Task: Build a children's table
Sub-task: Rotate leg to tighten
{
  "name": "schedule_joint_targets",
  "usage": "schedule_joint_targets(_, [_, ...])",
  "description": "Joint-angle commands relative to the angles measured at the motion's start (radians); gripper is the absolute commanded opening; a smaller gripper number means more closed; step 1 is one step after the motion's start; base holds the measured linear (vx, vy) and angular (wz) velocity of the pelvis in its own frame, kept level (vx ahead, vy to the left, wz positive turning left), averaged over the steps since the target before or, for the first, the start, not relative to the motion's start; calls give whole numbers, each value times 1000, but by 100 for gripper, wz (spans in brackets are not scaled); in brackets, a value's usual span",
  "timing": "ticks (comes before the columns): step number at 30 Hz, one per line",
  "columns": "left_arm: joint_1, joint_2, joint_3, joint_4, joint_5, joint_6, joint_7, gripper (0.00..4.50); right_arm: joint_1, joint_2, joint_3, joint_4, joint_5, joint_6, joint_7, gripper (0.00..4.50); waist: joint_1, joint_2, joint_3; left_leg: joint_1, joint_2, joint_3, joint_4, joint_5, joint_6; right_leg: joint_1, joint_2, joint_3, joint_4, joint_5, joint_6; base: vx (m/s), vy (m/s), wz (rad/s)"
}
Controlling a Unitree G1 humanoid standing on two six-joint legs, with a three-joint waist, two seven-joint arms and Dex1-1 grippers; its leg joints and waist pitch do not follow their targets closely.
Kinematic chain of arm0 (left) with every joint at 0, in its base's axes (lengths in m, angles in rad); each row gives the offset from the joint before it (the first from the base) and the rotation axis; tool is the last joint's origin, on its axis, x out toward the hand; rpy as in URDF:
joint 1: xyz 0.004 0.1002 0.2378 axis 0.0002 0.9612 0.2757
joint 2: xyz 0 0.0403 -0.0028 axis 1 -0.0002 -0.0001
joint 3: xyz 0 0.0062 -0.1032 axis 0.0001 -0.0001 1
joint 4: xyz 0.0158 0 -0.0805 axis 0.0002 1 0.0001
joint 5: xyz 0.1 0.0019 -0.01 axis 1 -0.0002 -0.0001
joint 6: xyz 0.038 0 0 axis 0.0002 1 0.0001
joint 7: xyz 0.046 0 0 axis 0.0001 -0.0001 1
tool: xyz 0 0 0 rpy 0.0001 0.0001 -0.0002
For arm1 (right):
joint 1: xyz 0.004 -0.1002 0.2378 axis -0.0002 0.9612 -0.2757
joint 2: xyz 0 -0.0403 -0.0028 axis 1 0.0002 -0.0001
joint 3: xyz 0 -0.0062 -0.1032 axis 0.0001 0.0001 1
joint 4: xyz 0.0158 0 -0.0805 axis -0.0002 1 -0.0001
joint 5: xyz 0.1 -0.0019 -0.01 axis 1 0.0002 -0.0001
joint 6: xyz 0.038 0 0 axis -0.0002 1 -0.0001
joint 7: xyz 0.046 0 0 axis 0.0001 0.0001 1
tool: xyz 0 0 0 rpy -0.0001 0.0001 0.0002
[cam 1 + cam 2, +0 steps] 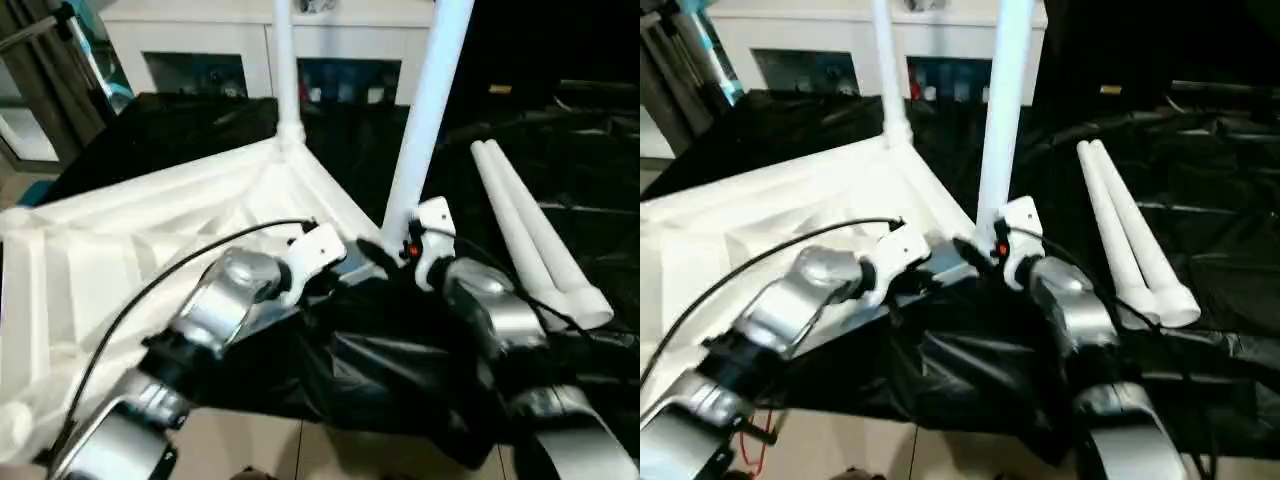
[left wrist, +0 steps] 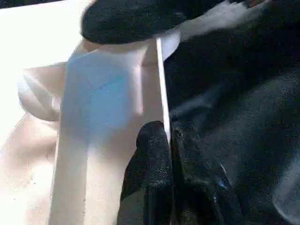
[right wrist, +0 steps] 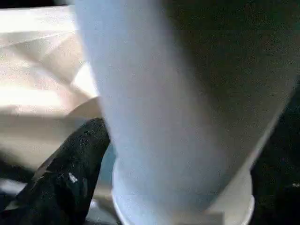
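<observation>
The white tabletop lies upside down, ribbed underside up, on a black cloth. Two white legs stand in its corner sockets: one at the far corner and one at the near right corner. Two more legs lie loose on the cloth to the right. My left gripper is shut on the tabletop's thin rim near that right corner. My right gripper is at the base of the near leg, open; one black finger stands just beside the leg, slightly off it.
A white cabinet with glass doors stands behind the work. Black cloth bunches up under my forearms at the near edge. A black cable runs over the tabletop to my left wrist.
</observation>
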Motion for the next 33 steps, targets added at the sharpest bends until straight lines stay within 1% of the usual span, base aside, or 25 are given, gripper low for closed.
schedule_joint_targets(1, [5,-9,-44,-53,-40,-43,-71,0,-4,-8,24,-60,11,5,45,397,1,-1,-67,19,42,2,-56,-38,174,71,-47,33,-40,69,-300,0,0,0])
schedule_joint_targets(2, [12,4,-46,-60,-44,-51,-89,0,13,-29,27,-95,17,6,79,397,-1,-2,-62,20,44,3,-64,-96,141,71,-47,34,-46,-3,-289,0,0,0])
schedule_joint_targets(3, [20,21,-48,-68,-47,-61,-111,0,36,-58,27,-143,31,13,129,397,1,-2,-58,25,46,6,-70,-159,108,68,-46,35,-54,-77,-272,0,0,0])
schedule_joint_targets(4, [20,21,-48,-68,-47,-61,-111,0,36,-58,27,-143,31,13,129,397,2,-2,-56,30,47,10,-73,-189,96,66,-45,36,-58,-107,-262,0,0,0])
schedule_joint_targets(5, [24,29,-49,-72,-49,-69,-124,0,51,-78,28,-174,40,21,162,397,1,-2,-56,34,49,14,-74,-214,71,62,-45,39,-60,-132,-254,0,0,0])
schedule_joint_targets(6, [26,33,-48,-75,-52,-73,-134,0,60,-92,30,-192,43,25,178,397,2,1,-55,34,48,15,-75,-220,57,63,-44,40,-61,-143,-245,0,0,0])
schedule_joint_targets(7, [28,38,-49,-79,-56,-77,-145,0,71,-108,34,-210,45,31,199,397,2,0,-55,35,47,16,-75,-221,54,61,-44,41,-62,-144,-242,0,0,0])
schedule_joint_targets(8, [30,42,-49,-82,-60,-85,-156,0,79,-120,38,-221,44,32,212,397,3,0,-56,34,47,16,-74,-212,50,62,-45,43,-60,-134,-240,0,0,0])
schedule_joint_targets(10, [36,52,-49,-97,-71,-81,-180,0,105,-155,51,-254,41,38,248,397,6,-1,-59,28,45,17,-70,-163,61,66,-45,43,-55,-90,-237,0,0,0])
schedule_joint_targets(12, [38,57,-51,-103,-73,-91,-195,0,119,-173,57,-273,48,46,274,397,7,0,-62,25,44,16,-67,-135,69,68,-46,42,-50,-61,-241,0,0,0])
schedule_joint_targets(13, [43,63,-55,-112,-79,-97,-217,0,134,-193,64,-290,54,58,301,397,10,-2,-63,24,43,16,-65,-123,79,69,-45,41,-49,-42,-245,0,0,0])
schedule_joint_targets(14, [50,73,-62,-125,-87,-111,-246,0,151,-213,74,-311,54,69,327,397,17,-1,-63,24,45,16,-64,-115,91,70,-46,42,-48,-27,-245,0,0,0])
schedule_joint_targets(15, [56,82,-67,-136,-95,-116,-268,0,164,-228,84,-325,51,75,345,397,17,-1,-64,22,44,15,-63,-111,94,71,-45,41,-45,-24,-248,0,0,0])
schedule_joint_targets(16, [60,88,-72,-144,-99,-116,-281,0,174,-239,91,-336,48,85,358,397,20,2,-64,24,44,15,-63,-112,95,71,-44,40,-46,-22,-248,0,0,0])
schedule_joint_targets(17, [62,93,-76,-149,-101,-114,-288,0,180,-246,95,-343,46,93,366,397,20,-1,-63,22,44,16,-62,-119,99,69,-44,41,-46,-24,-248,0,0,0])
schedule_joint_targets(19, [64,97,-80,-150,-99,-120,-295,0,182,-247,95,-340,45,94,364,397,21,2,-62,23,44,16,-64,-135,90,68,-45,40,-49,-54,-247,0,0,0])
schedule_joint_targets(20, [65,97,-80,-149,-99,-122,-296,0,182,-248,95,-340,46,96,365,372,21,1,-62,24,44,15,-66,-150,82,68,-45,39,-51,-76,-243,0,0,0])
schedule_joint_targets(21, [65,99,-81,-149,-98,-125,-300,0,182,-249,96,-341,47,98,365,372,21,1,-61,25,45,15,-66,-159,74,67,-45,40,-52,-91,-240,0,0,0])
schedule_joint_targets(22, [67,100,-81,-148,-97,-127,-303,0,182,-248,95,-344,51,103,366,363,20,1,-61,24,44,14,-67,-162,70,68,-45,40,-52,-94,-238,0,0,0])
schedule_joint_targets(25, [68,102,-81,-148,-95,-128,-312,0,183,-249,95,-352,60,115,371,329,20,1,-64,23,43,14,-64,-143,70,69,-45,40,-49,-73,-236,0,0,0])
schedule_joint_targets(26, [69,104,-81,-148,-95,-128,-315,0,185,-251,97,-359,63,119,375,329,20,0,-65,23,43,14,-62,-127,75,70,-44,40,-46,-52,-239,0,0,0])
schedule_joint_targets(28, [71,107,-81,-148,-96,-130,-318,0,189,-255,98,-368,66,129,378,308,21,0,-66,22,42,14,-60,-113,84,71,-43,39,-44,-30,-245,0,0,0])
schedule_joint_targets(29, [72,110,-82,-147,-96,-131,-320,0,193,-255,98,-372,66,133,380,308,21,0,-66,22,42,14,-60,-114,84,71,-44,39,-44,-30,-247,0,0,0])
schedule_joint_targets(30, [72,110,-82,-147,-96,-131,-320,0,193,-255,98,-372,66,133,380,289,22,0,-66,22,42,15,-60,-115,85,71,-44,40,-44,-30,-247,0,0,0])
schedule_joint_targets(33, [72,112,-80,-144,-97,-134,-320,0,198,-252,101,-373,63,133,378,282,21,1,-65,23,42,14,-61,-133,78,70,-44,39,-46,-60,-244,0,0,0])
